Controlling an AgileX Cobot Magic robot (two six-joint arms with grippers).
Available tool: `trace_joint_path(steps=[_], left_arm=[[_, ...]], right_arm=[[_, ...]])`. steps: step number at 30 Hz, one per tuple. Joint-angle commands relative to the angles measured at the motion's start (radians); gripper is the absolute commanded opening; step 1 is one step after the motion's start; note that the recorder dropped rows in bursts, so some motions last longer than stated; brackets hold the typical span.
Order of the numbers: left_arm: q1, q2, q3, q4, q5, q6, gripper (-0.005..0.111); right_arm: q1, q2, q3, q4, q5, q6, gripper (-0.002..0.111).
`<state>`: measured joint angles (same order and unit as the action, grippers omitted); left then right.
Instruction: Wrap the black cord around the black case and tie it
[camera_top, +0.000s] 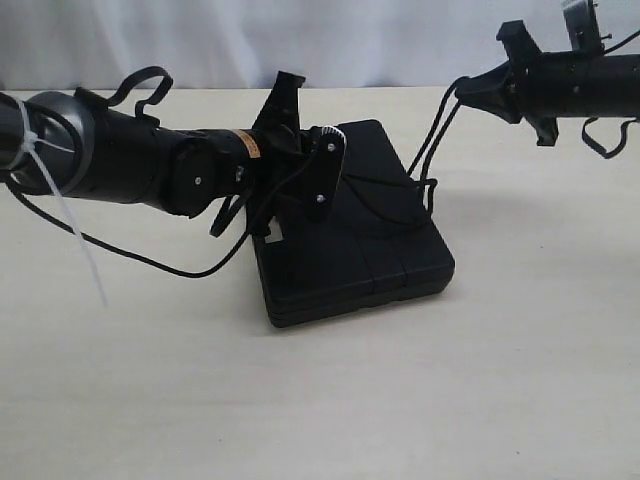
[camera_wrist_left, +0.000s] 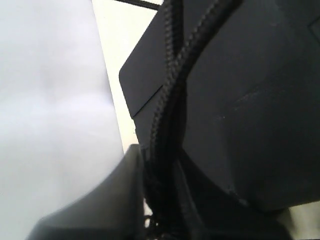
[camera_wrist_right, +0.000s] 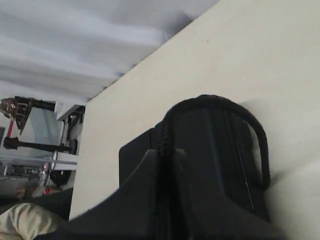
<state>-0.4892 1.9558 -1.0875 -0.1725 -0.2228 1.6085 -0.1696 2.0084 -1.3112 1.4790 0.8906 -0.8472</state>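
Exterior view: black case (camera_top: 370, 250) lies flat on the tan table (camera_top: 500, 390), about mid-scene. Left gripper (camera_top: 300, 160) comes in from the left and sits over the case's far-left top corner, low and close to the lid; finger state not clear from this angle. Right gripper (camera_top: 466, 90) is raised, up and to the right of the case, off the table. Black cord (camera_top: 428, 140) drops from the right gripper in two strands to the case's right edge, forms a small loop there and crosses the lid toward the left gripper. A thin black line also trails over the table left of the case; cord or arm cable, can't tell. White zip tie (camera_top: 75, 225) hangs off the left arm. Left wrist view: black cord (camera_wrist_left: 170, 100) runs doubled along the black case (camera_wrist_left: 250, 100) and down into the left gripper (camera_wrist_left: 160, 217), fingers (camera_wrist_left: 105, 205) together with the cord pinched between them; blurry here. Right wrist view: right gripper (camera_wrist_right: 165, 155) has its fingers (camera_wrist_right: 135, 195) pressed together on the black cord (camera_wrist_right: 210, 98), which arches out as a loop over the black case (camera_wrist_right: 220, 150), with table beyond.
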Motion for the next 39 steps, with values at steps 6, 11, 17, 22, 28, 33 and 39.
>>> trace_joint_path(steps=[6,11,17,22,28,33,39], left_arm=[[-0.005,0.023,-0.002,-0.007,-0.085,-0.047,0.000],[-0.005,0.022,-0.002,-0.007,-0.092,-0.095,0.000],[-0.005,0.022,-0.002,-0.008,-0.088,-0.125,0.000],[-0.005,0.022,-0.002,-0.031,-0.083,-0.125,0.000],[-0.005,0.022,-0.002,-0.031,-0.076,-0.125,0.000],[-0.005,0.022,-0.002,-0.031,-0.048,-0.125,0.000],[-0.005,0.022,-0.002,-0.035,-0.033,-0.125,0.000]], right_arm=[[0.028,0.002,-0.002,-0.207,0.072,-0.017,0.005],[0.095,0.002,-0.002,-0.273,0.091,-0.120,0.005],[0.148,0.002,-0.002,-0.414,0.091,-0.170,0.005],[0.148,-0.023,-0.002,-0.567,0.091,-0.169,0.005],[0.148,-0.090,-0.002,-0.669,0.075,-0.139,0.026],[0.148,-0.132,-0.002,-0.684,0.057,-0.098,0.056],[0.148,-0.217,-0.002,-0.932,0.040,0.096,0.060]])
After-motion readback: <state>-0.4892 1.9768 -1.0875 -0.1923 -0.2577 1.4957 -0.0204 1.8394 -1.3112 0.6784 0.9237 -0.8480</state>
